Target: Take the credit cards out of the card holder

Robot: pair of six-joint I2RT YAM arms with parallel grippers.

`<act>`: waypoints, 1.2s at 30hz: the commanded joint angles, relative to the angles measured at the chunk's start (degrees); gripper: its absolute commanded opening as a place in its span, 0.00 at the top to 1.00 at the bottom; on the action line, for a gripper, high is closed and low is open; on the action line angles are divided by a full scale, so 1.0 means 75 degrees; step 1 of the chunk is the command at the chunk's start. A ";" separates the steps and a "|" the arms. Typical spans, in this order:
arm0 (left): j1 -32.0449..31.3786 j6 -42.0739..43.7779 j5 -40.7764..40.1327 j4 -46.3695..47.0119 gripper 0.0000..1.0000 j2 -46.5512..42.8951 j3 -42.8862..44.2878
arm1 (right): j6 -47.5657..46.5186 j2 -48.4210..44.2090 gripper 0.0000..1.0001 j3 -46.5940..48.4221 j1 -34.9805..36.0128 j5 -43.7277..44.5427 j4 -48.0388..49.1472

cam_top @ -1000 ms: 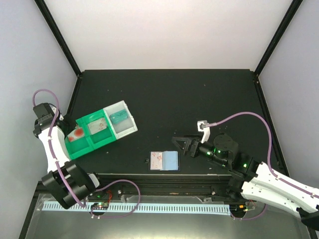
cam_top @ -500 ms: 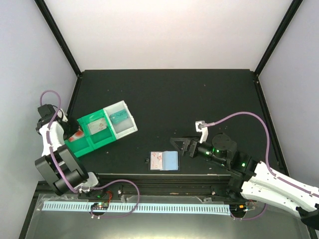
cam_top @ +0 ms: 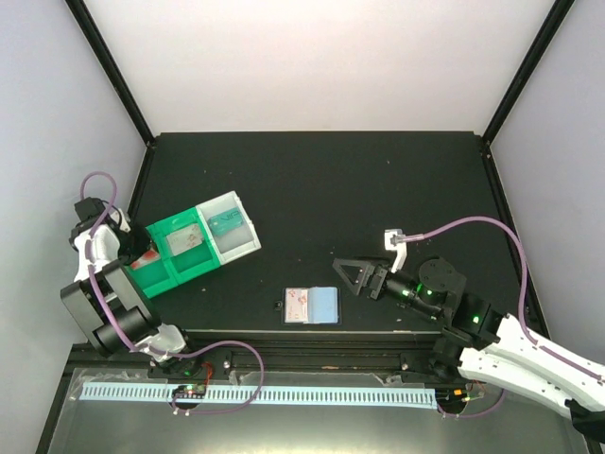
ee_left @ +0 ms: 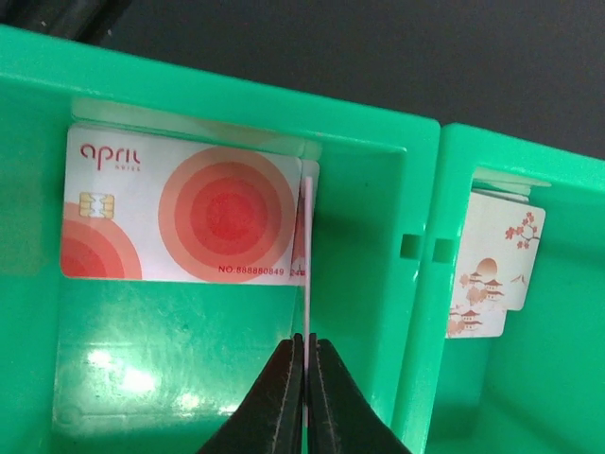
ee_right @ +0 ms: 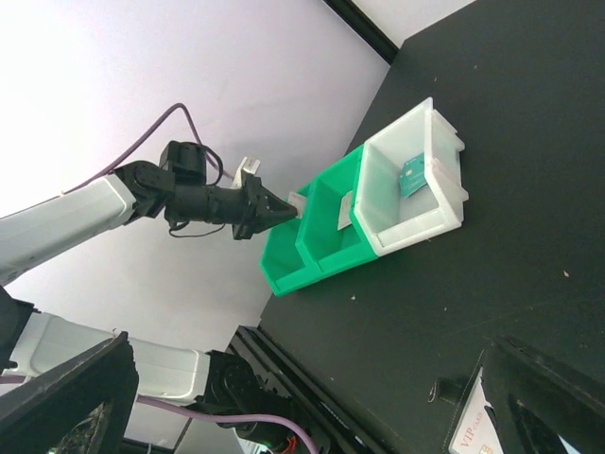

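The card holder (cam_top: pixel 312 305) lies open and flat near the table's front edge, showing a card with a red pattern on its left panel and a pale blue panel on its right. Its corner shows in the right wrist view (ee_right: pixel 468 433). My left gripper (cam_top: pixel 139 249) (ee_left: pixel 305 342) is shut on a thin pale card (ee_left: pixel 306 265), seen edge-on, over the left green compartment. A white card with red circles (ee_left: pixel 180 218) lies in that compartment. My right gripper (cam_top: pixel 355 275) is open and empty, just right of the holder and apart from it.
The green-and-clear compartment tray (cam_top: pixel 172 278) stands at the left, and shows in the right wrist view (ee_right: pixel 326 251). Its middle compartment holds a patterned card (ee_left: pixel 492 274) and its clear end a teal card (cam_top: pixel 227 222). A small black piece (cam_top: pixel 275 305) lies left of the holder.
My left arm has folded back toward the left wall, its gripper staying over the tray's left compartment. My right gripper has drawn slightly to the right, away from the holder.
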 commanded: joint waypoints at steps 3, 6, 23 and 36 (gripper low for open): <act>-0.0229 0.0077 -0.0383 0.0098 0.93 0.0229 0.0657 | -0.0124 -0.0351 0.00 0.0077 -0.0001 0.0457 -0.0118; -0.0348 0.0075 -0.0809 -0.0018 0.93 0.0432 0.0869 | -0.0216 -0.0445 0.00 0.0185 -0.0004 0.0500 -0.0192; -0.0500 -0.0368 -0.2457 -0.0252 0.69 0.0228 0.1148 | -0.0401 -0.1054 0.00 0.0293 -0.0001 0.0835 -0.0822; -0.0681 -0.0774 0.0622 0.0244 0.05 -0.1792 0.0659 | -0.0363 -0.0861 0.00 -0.0193 -0.0002 0.1090 -0.0951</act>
